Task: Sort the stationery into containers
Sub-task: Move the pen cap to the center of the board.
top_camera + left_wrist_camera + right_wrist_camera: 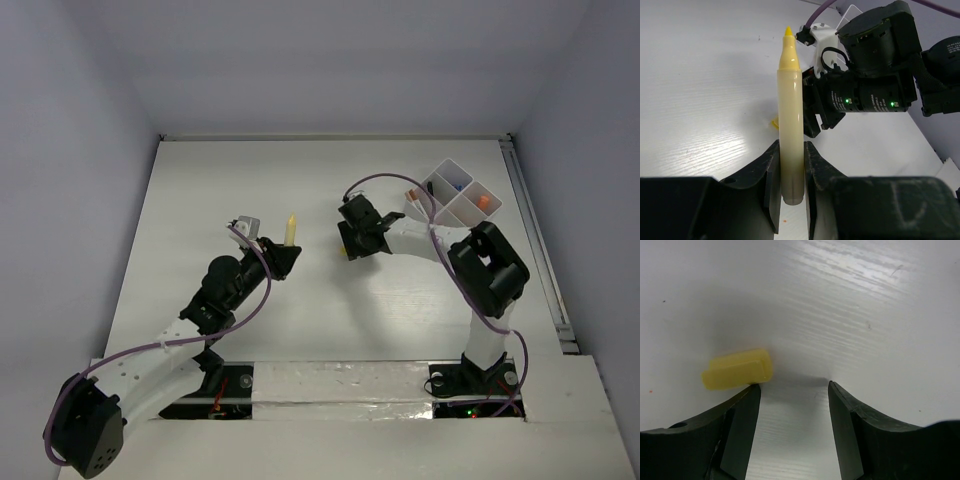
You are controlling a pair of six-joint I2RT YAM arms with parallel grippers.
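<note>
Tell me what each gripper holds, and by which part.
Left gripper: the yellow marker, clamped near the barrel's blunt end, tip pointing away. Right gripper: nothing; jaws open, a small yellow piece lying just outside them.

White wood-grain table (pixel 300 190); pale walls (pixel 80 100) around; metal rail (pixel 535 240) along right edge.

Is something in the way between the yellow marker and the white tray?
Yes. The right gripper and its arm sit on the straight line from the yellow marker, held by the left gripper, to the white tray.
</note>
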